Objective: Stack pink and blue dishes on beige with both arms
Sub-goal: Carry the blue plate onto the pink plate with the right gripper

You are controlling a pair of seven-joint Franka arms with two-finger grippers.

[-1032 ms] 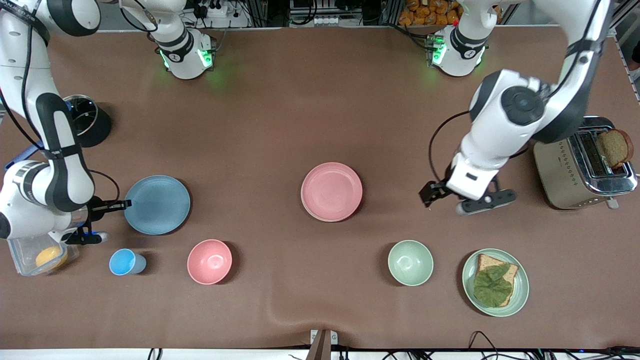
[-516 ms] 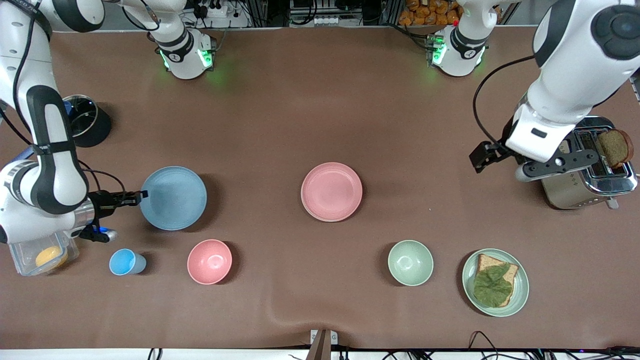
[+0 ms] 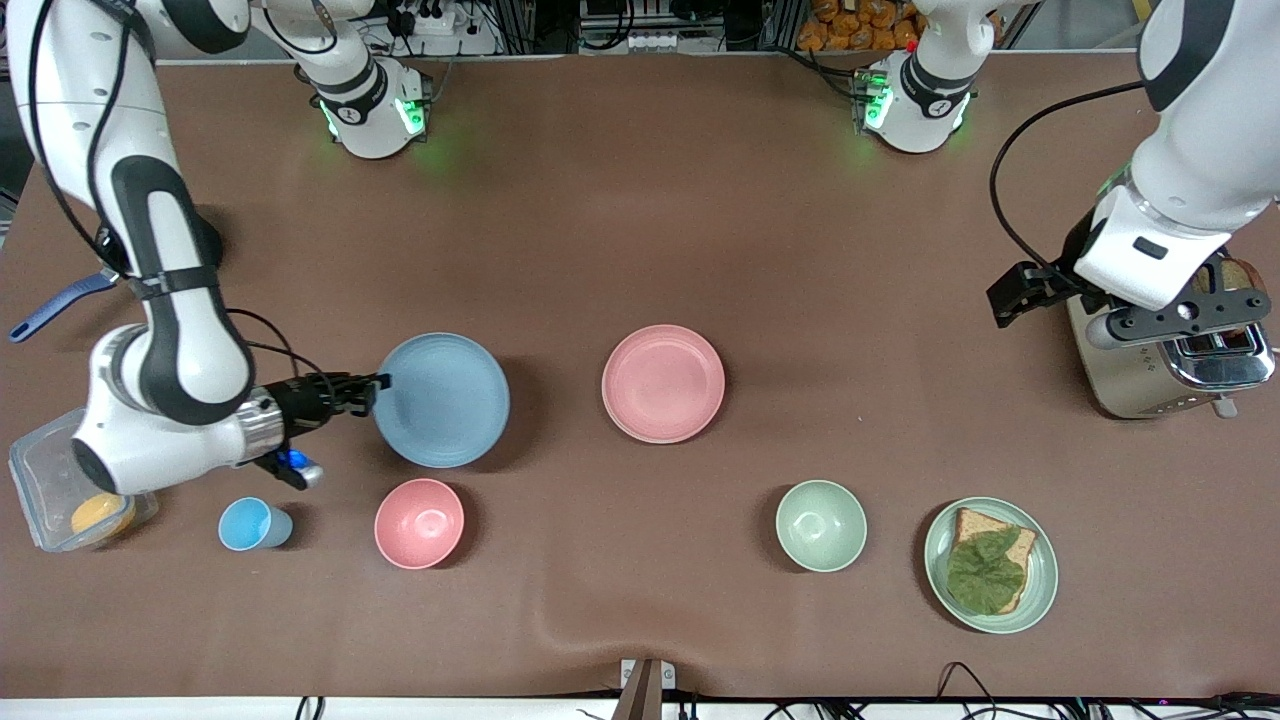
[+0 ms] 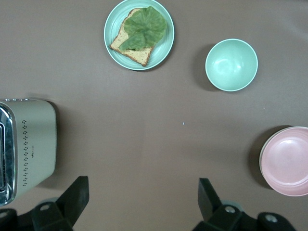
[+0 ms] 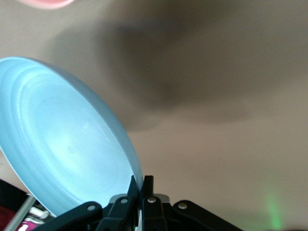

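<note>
The light blue plate [image 3: 441, 400] hangs a little above the table, toward the right arm's end. My right gripper [image 3: 372, 383] is shut on its rim. In the right wrist view the blue plate [image 5: 62, 144] tilts up from the shut right gripper [image 5: 141, 182]. The pale pink plate [image 3: 663, 383] lies at the table's middle. A thin pale edge under it suggests the beige plate, otherwise hidden. My left gripper [image 3: 1170, 318] is open and holds nothing, raised over the toaster's edge. In the left wrist view the left gripper [image 4: 143, 190] stands wide, with the pink plate [image 4: 286, 161] farther off.
A pink bowl [image 3: 419, 523] and a blue cup [image 3: 250, 524] sit nearer the camera than the blue plate. A green bowl [image 3: 821, 525] and a green plate with bread and a leaf [image 3: 990, 565] lie toward the left arm's end. A toaster [image 3: 1120, 370] stands there too. A clear container [image 3: 50, 480] sits under the right arm.
My right gripper has carried the blue plate toward the pink plate at the middle. The left arm has drawn away from the middle to over the toaster.
</note>
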